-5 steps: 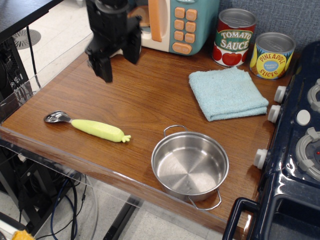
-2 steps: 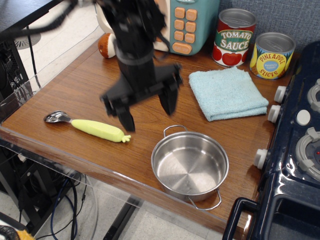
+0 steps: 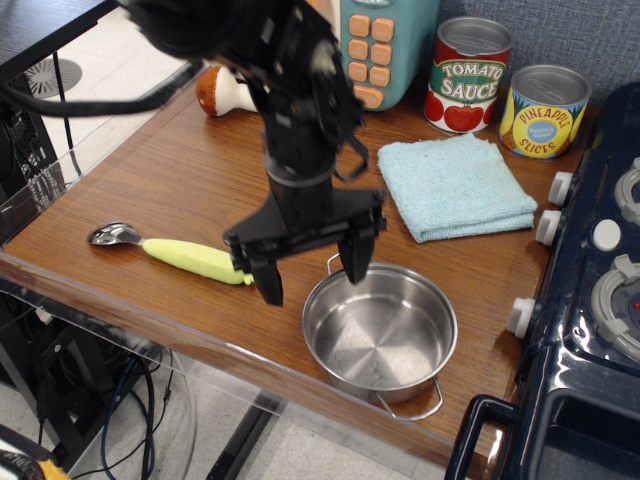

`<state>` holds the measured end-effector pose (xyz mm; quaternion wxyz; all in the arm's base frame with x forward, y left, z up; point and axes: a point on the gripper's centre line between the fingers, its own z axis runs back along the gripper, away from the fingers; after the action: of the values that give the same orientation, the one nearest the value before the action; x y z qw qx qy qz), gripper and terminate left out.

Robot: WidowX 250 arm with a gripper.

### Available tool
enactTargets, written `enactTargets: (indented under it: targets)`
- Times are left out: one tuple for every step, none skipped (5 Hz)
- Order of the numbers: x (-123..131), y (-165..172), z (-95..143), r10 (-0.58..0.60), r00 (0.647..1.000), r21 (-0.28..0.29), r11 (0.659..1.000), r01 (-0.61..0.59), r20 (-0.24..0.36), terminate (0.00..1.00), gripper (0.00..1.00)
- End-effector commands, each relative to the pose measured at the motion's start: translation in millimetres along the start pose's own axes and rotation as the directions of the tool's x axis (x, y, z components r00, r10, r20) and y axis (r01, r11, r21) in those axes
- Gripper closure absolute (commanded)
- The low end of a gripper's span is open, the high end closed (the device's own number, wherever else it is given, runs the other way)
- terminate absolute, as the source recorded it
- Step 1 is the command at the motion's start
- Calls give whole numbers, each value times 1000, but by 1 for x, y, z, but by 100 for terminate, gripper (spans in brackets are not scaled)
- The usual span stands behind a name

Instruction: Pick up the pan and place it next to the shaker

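Gripper spread wide, grasping nothing, poised over left rim of pan; one finger at rim near far loop handle, other finger outside pan above table. Pan upright near front table edge. Shaker lying at back left, well apart from pan. Spoon left of pan. Blue cloth and two cans behind.

- Shiny silver stainless-steel pan on a brown wood-grain tabletop
- Brown-capped, white-stemmed mushroom shaker
- Matte black robot gripper
- Pale blue folded cloth
- Yellow-handled spoon
- Red-and-green tomato sauce can
- Yellow-and-blue pineapple can
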<state>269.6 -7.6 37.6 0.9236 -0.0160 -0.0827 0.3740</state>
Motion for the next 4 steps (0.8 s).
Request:
enactTargets:
  targets:
    - [-15,1,-5,-183,982,-43,983,181,-50,0,0]
    - [-18,2,-4,-200,979,-47,979,197,-50,0,0]
    - [-16,3,-8,-185,981,-54,982,182,-50,0,100]
    - [-14,3,-7,-174,984,-64,983,171,-48,0,100]
